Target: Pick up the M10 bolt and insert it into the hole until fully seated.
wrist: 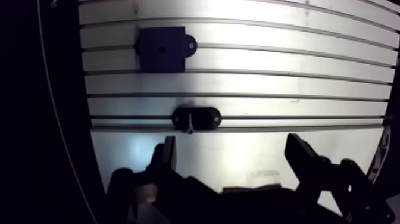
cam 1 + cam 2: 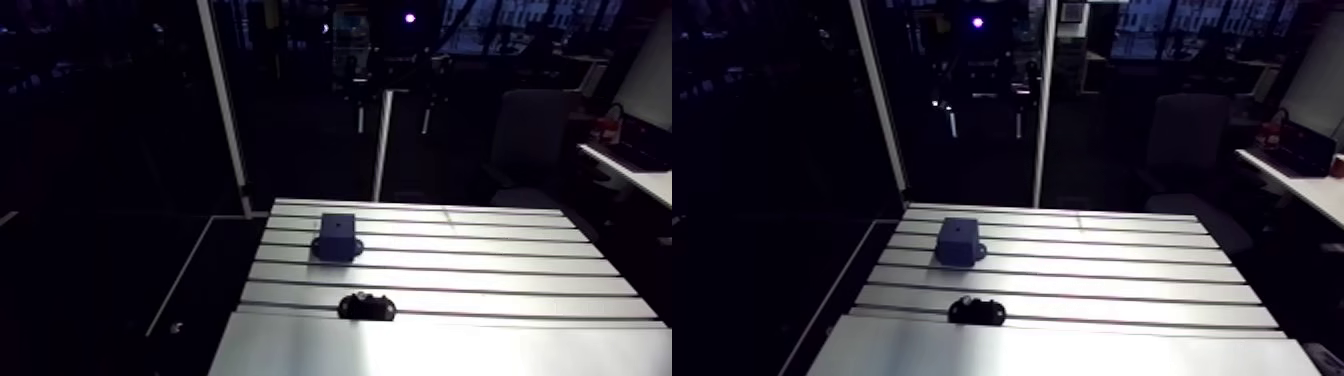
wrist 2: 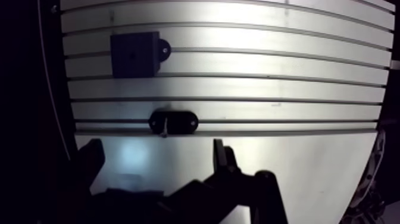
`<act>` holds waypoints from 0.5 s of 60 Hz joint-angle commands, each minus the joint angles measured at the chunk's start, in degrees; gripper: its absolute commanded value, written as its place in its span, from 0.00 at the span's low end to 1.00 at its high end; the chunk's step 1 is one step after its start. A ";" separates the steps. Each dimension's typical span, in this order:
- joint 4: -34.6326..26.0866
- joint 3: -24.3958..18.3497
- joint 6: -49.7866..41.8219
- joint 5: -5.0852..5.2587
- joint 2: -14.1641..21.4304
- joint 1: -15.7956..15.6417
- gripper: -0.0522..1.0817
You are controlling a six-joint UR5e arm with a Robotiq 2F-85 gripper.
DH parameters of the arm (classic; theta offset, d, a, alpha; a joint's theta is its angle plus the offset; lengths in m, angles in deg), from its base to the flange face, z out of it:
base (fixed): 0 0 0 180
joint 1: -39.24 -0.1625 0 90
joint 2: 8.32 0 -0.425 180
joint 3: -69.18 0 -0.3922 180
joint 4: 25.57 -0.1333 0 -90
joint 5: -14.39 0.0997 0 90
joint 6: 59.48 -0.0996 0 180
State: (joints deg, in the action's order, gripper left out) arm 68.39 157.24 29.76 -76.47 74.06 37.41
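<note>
Aluminium slotted table (image 2: 480, 340) carries a dark blue rectangular block (image 2: 337, 236), seemingly with a hole in its top. Between the block and us sits a small black oval holder (image 1: 196, 117) with the slim pale M10 bolt (image 1: 189, 123) in it. We should centre over the bolt and descend squarely before closing. Our black two-fingered gripper (image 1: 232, 143) hovers short of the holder, fingers spread wide, nothing between them.

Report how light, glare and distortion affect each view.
Arm view: only the table is lit; the block and the oval holder read as dark shapes. Wrist view: glare on the table, its slots bowed, the open gripper in silhouette.
</note>
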 commanded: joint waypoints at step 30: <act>18.82 19.47 -4.91 0.82 2.10 -2.55 0.05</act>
State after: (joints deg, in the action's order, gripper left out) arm 82.54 171.85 25.59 -75.28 75.76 35.51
